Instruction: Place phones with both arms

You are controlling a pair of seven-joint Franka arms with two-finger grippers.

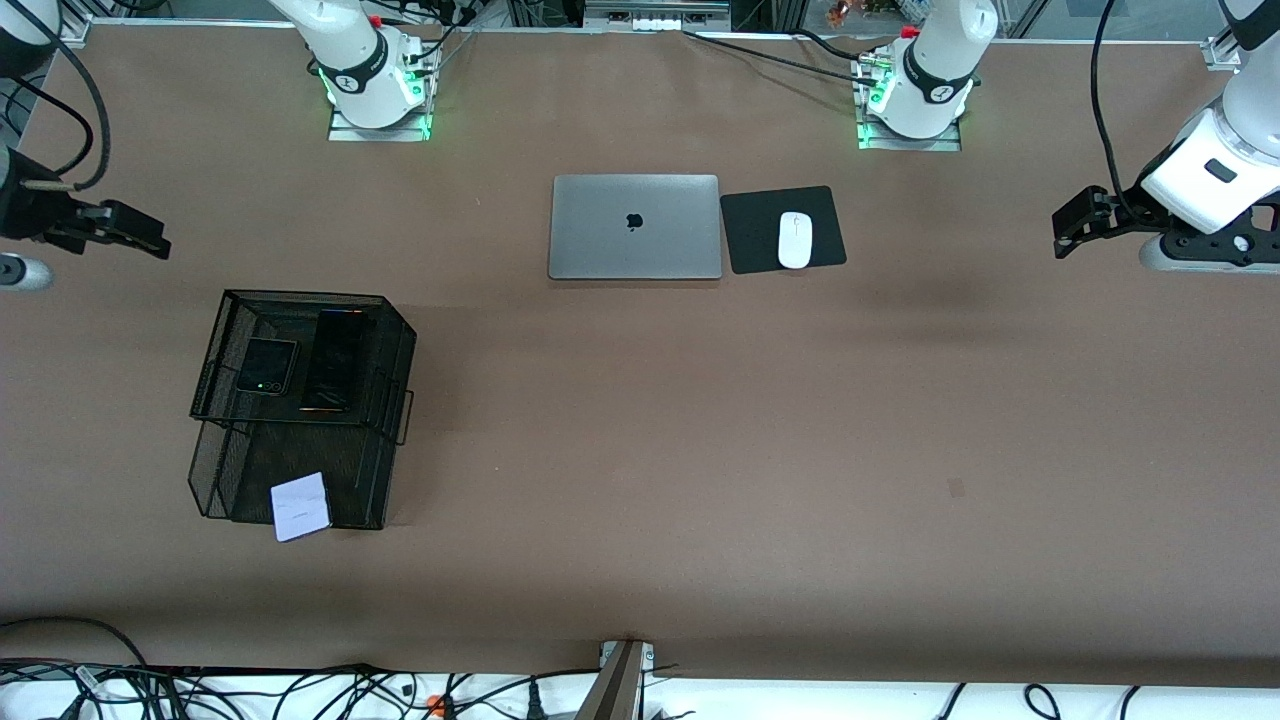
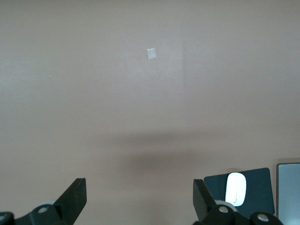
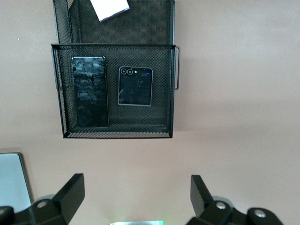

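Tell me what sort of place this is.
Probably a robotics lab set up like an office desk: a closed laptop, a mouse on its pad, and a mesh tray holding phones, between two robot arms.

I have both arms raised at their own desk ends, left hand (image 1: 1062, 232) and right hand (image 1: 150, 240) with fingers spread, empty.

Two-tier mesh rack (image 1: 300, 420) stands toward the right arm's end; laptop (image 1: 635, 227) and mouse (image 1: 795, 240) lie between the bases.
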